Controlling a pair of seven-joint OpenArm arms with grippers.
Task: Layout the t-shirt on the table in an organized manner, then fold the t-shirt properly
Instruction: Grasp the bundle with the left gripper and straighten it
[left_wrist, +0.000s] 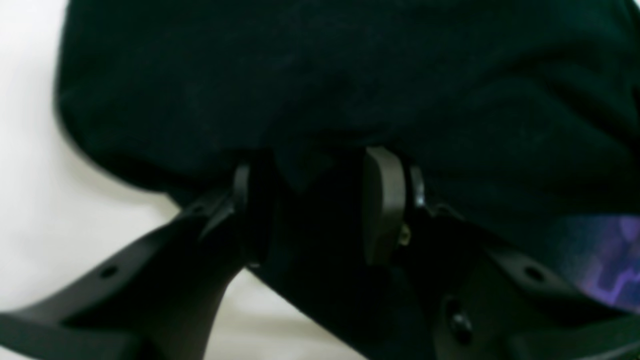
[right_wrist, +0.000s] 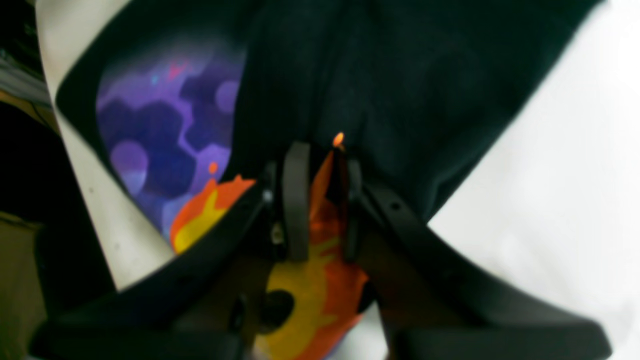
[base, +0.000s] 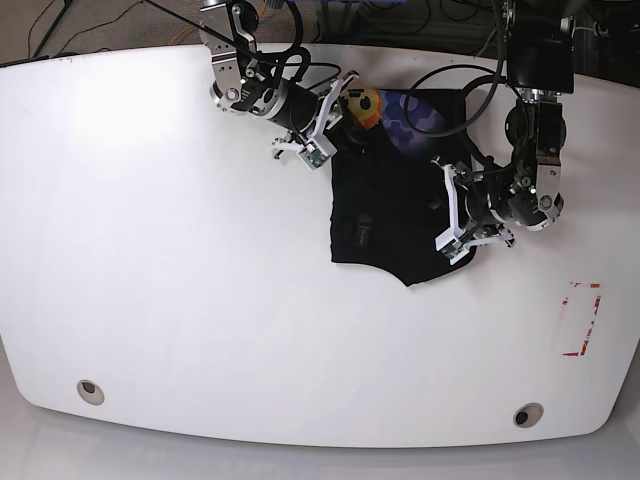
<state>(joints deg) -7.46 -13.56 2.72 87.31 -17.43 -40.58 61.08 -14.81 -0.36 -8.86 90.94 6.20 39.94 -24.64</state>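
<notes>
The black t-shirt (base: 390, 200) lies folded at the back right of the white table (base: 180, 250). Its orange face graphic (base: 362, 105) and purple patch (base: 415, 110) show at the far edge. My right gripper (base: 335, 118) is at the shirt's far left corner. In the right wrist view, the right gripper (right_wrist: 325, 205) is shut on a fold of the orange print (right_wrist: 310, 290), beside the purple patch (right_wrist: 165, 115). My left gripper (base: 448, 215) is at the shirt's right edge. The left wrist view shows the left gripper (left_wrist: 312, 200) shut on a thick bunch of black cloth (left_wrist: 350, 75).
A red rectangular marking (base: 582, 320) sits at the right of the table. Two small round holes (base: 89, 390) (base: 527, 413) lie near the front edge. Cables (base: 440, 20) run behind the back edge. The table's edge (right_wrist: 45, 75) is close to the right gripper.
</notes>
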